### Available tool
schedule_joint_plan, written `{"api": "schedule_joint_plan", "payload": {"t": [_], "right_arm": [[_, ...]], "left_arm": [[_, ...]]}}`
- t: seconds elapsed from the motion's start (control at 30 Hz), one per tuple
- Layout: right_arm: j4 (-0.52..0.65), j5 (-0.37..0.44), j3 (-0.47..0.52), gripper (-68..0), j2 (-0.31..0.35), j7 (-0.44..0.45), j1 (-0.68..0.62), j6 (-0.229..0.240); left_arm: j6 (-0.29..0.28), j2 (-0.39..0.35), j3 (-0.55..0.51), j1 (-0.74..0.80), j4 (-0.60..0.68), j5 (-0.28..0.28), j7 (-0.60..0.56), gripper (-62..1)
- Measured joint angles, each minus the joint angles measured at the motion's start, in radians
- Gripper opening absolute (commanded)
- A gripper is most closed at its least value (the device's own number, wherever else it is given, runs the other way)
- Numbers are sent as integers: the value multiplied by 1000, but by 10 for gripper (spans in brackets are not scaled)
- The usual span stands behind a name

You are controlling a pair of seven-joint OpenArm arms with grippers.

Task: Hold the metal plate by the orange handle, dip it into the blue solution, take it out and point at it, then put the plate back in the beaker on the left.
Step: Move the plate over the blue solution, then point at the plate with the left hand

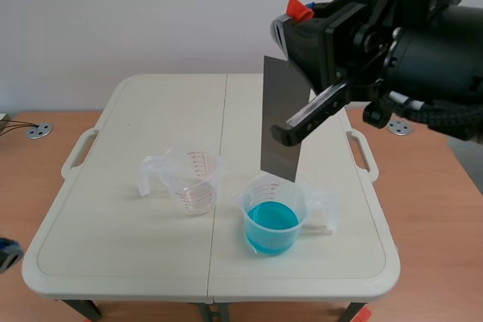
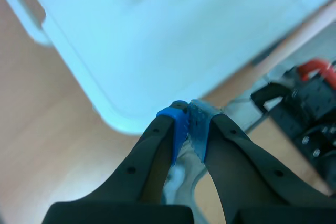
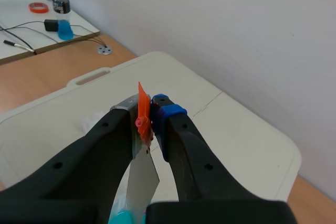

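So, scene view first: the right gripper (image 1: 298,16) is up high, coming in from the right, clamped on the orange handle (image 1: 301,10). The metal plate (image 1: 281,122) hangs straight down from it, a bit tilted. Its lower edge sits about level with the rim of the beaker of blue solution (image 1: 273,220), clear of the liquid itself. I can't tell if the corner is just inside the rim. The empty beaker (image 1: 192,179) stands to the left of the blue one, near but apart. Both are toward the near side of the white table (image 1: 121,224), with plenty of open tabletop behind and to the left of them. The left gripper (image 1: 6,254) only just peeks in low, off the table's near left corner.

Left wrist view adds what the scene can't. That gripper's fingers are together, blue pads (image 2: 178,124) touching with nothing between them, over the wood floor just off a rounded table corner (image 2: 105,51). Some black gear with a red bit (image 2: 310,87) sits off to one side.

Right wrist view gives the grip close up. The handle (image 3: 143,121) is pinched between the pads and the plate (image 3: 140,182) drops below the fingers, with the blue solution (image 3: 128,216) right under it. Way beyond the table there's a bottle (image 3: 61,14), a red tape roll (image 3: 38,7) and cables (image 3: 31,27) on another surface.
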Motion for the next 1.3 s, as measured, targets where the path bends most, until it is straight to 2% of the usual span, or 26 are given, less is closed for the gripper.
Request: {"api": "schedule_joint_plan", "payload": {"t": [0.17, 0.3, 0.5, 0.7, 0.83, 0.93, 1.1, 1.3], "right_arm": [[0, 0, 9, -660, 5, 5, 0, 0], [0, 0, 8, -660, 51, 41, 0, 0], [0, 0, 8, -660, 64, 44, 0, 0], [0, 0, 8, -660, 64, 44, 0, 0], [0, 0, 8, -660, 64, 44, 0, 0], [0, 0, 8, -660, 64, 43, 0, 0], [0, -1, 8, -660, 64, 43, 0, 0], [0, -1, 8, -660, 64, 43, 0, 0]], "left_arm": [[-135, -61, 0, -108, 0, -87, 0, -591], [-228, -82, 3, -185, 0, -145, 0, -591], [-311, -84, 103, -337, -1, -145, 1, -591], [-326, -74, 312, -508, -45, -134, 23, -591], [-326, -29, 417, -633, -111, -134, 42, -591], [-326, 14, 472, -719, -169, -133, 61, -590], [-326, 84, 553, -835, -265, -68, 68, -591], [-326, 158, 632, -926, -366, -37, 67, -591]]}}
